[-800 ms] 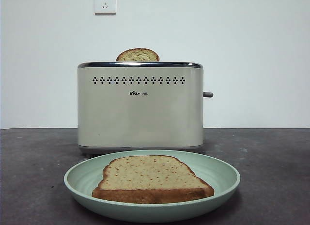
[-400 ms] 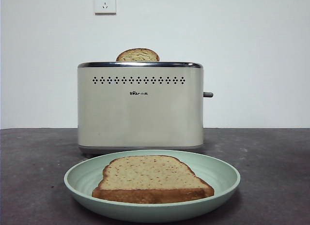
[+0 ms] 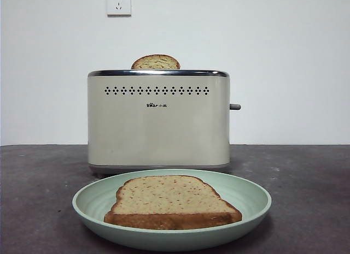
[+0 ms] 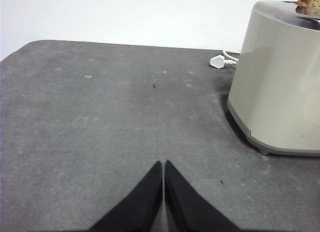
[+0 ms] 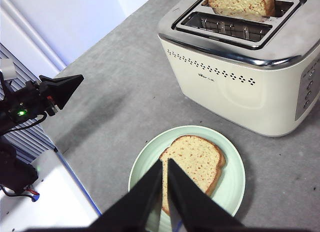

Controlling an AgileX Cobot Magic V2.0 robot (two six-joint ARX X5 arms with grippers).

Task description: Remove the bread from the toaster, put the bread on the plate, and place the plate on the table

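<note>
The bread (image 3: 172, 199) lies flat on the mint-green plate (image 3: 254, 202), which rests on the dark table (image 3: 311, 172) in front of the cream toaster (image 3: 158, 128). In the right wrist view the bread (image 5: 196, 161) and plate (image 5: 236, 179) lie below my right gripper (image 5: 165, 163), which is shut, empty and well above them. My left gripper (image 4: 163, 165) is shut and empty, low over bare table beside the toaster (image 4: 280, 92). It also shows in the right wrist view (image 5: 75, 83), far from the plate. No gripper shows in the front view.
A second, paler slice (image 3: 156, 63) stands in the far slot of the toaster (image 5: 241, 2). The grey lever (image 3: 235, 106) sticks out on one side. A white plug and cable (image 4: 220, 61) lie behind the toaster. A wall socket (image 3: 118, 3) is on the wall.
</note>
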